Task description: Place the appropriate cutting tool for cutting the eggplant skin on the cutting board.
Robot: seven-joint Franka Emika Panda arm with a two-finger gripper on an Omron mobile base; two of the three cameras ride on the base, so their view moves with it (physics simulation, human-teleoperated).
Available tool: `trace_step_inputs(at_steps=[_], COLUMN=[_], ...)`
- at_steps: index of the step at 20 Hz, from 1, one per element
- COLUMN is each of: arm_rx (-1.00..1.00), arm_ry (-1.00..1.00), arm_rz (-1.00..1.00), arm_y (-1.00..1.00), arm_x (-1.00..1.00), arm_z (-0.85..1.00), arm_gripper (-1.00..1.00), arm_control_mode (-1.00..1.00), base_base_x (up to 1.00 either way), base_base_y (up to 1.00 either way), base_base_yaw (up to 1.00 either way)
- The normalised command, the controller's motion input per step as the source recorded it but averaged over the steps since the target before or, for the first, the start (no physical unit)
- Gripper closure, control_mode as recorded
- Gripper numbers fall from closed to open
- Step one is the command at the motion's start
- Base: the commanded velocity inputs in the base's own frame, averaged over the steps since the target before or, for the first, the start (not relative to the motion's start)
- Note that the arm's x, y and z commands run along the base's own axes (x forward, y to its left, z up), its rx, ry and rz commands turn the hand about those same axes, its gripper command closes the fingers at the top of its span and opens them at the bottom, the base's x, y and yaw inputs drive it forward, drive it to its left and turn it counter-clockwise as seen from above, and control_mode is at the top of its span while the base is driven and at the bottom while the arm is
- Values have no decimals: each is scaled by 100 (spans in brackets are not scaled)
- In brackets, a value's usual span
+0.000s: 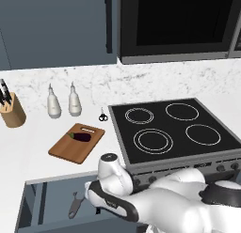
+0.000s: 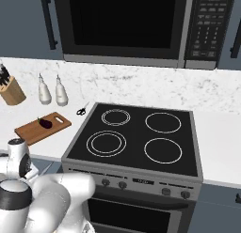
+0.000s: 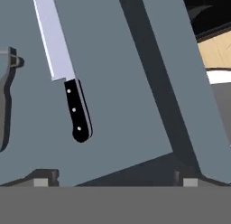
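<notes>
The cutting tool, a dull-grey peeler (image 1: 75, 205), lies in the open drawer (image 1: 42, 199) below the counter. In the hand view the peeler (image 3: 6, 96) sits at the left edge, beside a black-handled knife (image 3: 67, 78). My gripper (image 3: 116, 180) hangs over the drawer floor, open, its fingertips (image 3: 45, 179) wide apart with nothing between them; the knife's handle is just ahead of it. The brown cutting board (image 1: 68, 151) lies on the counter with the purple eggplant (image 1: 80, 136) on it. From the right base view, board (image 2: 30, 132) and eggplant (image 2: 45, 123) appear at the left.
Small black scissors (image 1: 102, 116) lie on the counter by the stove (image 1: 174, 128). Two white bottles (image 1: 54, 104) and a knife block (image 1: 13, 112) stand at the back. A microwave (image 2: 127, 25) hangs above the stove. The drawer's side wall (image 3: 162, 83) runs right of the knife.
</notes>
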Motion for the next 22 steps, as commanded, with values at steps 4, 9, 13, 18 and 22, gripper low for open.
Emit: trace_step_inputs(at_steps=[4,9,13,18,22], arm_rx=[-7,-7,-8,-6,0], arm_ry=[17,2,0,1,0], arm_rz=[10,7,5,5,5], arm_y=[35,32,31,29,16], arm_x=[-1,-43,-61,-76,-97], arm_z=[-25,-4,0,0,0], arm_gripper=[-100,-100,-100,-100,-100], arm_control_mode=[-100,-100,-100,-100,-100], base_base_x=[0,0,0,0,0], base_base_y=[0,0,0,0,0], base_base_yaw=[0,0,0,0,0])
